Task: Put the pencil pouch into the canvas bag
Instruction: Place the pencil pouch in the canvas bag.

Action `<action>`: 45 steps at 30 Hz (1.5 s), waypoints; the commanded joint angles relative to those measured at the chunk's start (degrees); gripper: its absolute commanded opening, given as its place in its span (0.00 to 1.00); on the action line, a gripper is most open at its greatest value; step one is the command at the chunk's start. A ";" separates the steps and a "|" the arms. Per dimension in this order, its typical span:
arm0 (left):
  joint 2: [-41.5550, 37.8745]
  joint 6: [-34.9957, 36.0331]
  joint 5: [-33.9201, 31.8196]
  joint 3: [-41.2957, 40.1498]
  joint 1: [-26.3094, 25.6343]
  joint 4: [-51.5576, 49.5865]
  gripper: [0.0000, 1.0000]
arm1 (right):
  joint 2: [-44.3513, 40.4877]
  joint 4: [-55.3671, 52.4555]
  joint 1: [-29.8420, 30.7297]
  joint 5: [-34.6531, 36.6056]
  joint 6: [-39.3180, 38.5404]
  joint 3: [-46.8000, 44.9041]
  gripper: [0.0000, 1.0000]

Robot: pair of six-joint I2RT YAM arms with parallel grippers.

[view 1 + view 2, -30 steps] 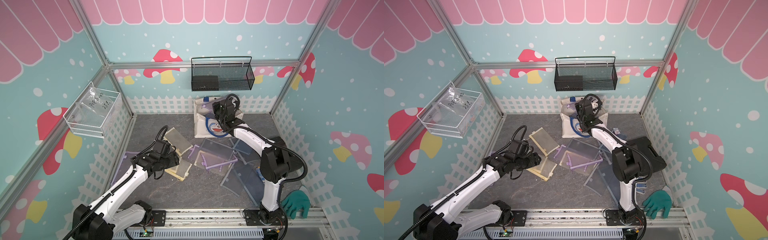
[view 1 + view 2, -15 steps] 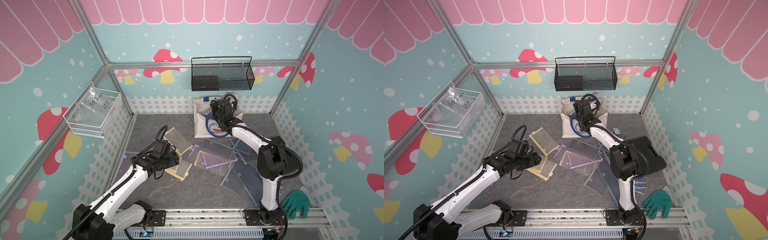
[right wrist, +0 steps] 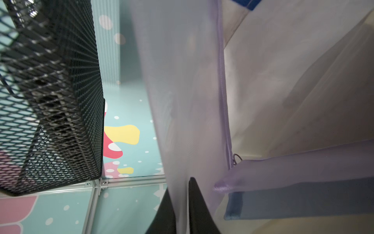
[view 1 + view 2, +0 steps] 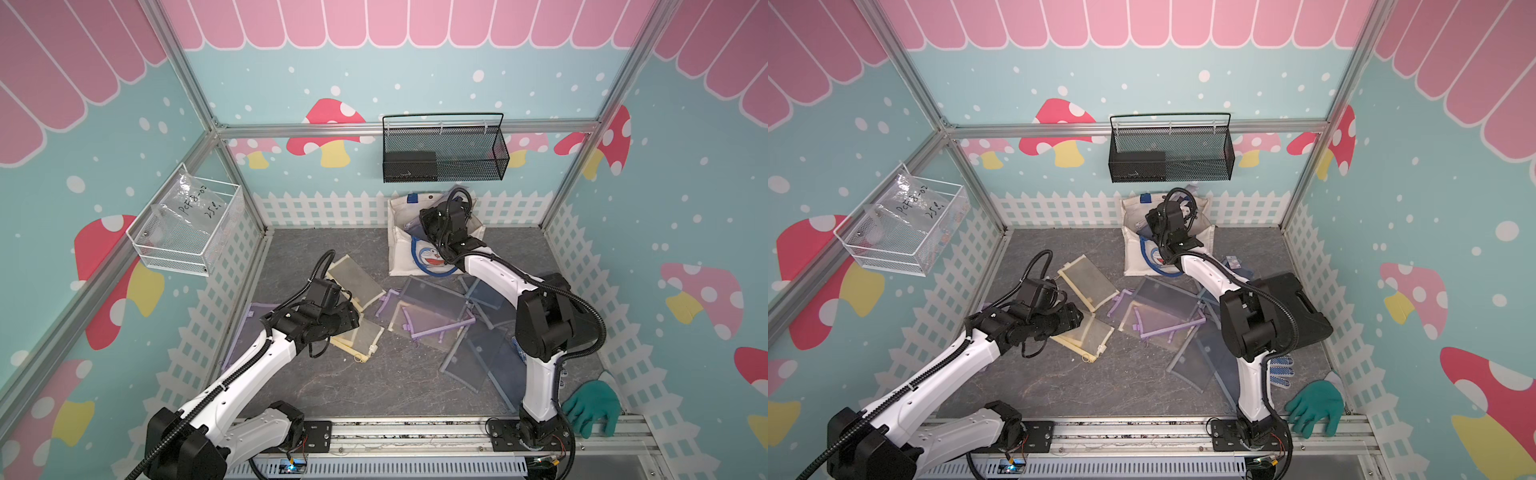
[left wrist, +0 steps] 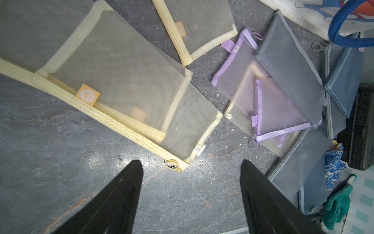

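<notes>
The canvas bag (image 4: 400, 253) stands by the back fence, cream with blue handles and a cartoon cat face, and shows in both top views (image 4: 1136, 259). My right gripper (image 3: 182, 194) hangs over its open mouth, shut on a translucent purple mesh pencil pouch (image 3: 182, 85). That pouch hangs beside the bag's inner wall (image 3: 283, 81). A second purple pouch (image 3: 293, 168) lies inside. My left gripper (image 5: 190, 162) is open and empty above the floor, close to the zipper corner of a yellow mesh pouch (image 5: 131, 85).
A black wire-mesh basket (image 4: 444, 153) hangs on the back wall just above the bag. A white wire basket (image 4: 187, 232) hangs on the left wall. Several purple, grey and yellow pouches (image 4: 432, 307) lie mid-floor. A green glove (image 4: 592, 405) lies at the front right.
My right wrist has shifted slightly left over the bag's mouth with the purple pouch. The left arm has not moved.
</notes>
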 commanded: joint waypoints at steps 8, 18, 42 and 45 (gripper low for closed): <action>-1.19 -0.07 -1.61 0.39 0.27 0.04 0.77 | 0.02 1.73 2.32 2.23 7.41 2.65 0.16; -0.93 0.67 -1.91 1.02 0.45 -0.27 0.77 | -0.60 -1.34 3.39 5.58 10.06 2.47 0.27; 0.34 1.84 -1.61 2.78 0.87 -0.38 0.77 | -10.35 -20.87 -3.86 -10.08 -38.07 12.59 0.65; 0.56 1.77 -1.24 3.00 0.89 -0.25 0.77 | 0.83 -35.14 -4.40 -13.26 -50.09 32.07 0.65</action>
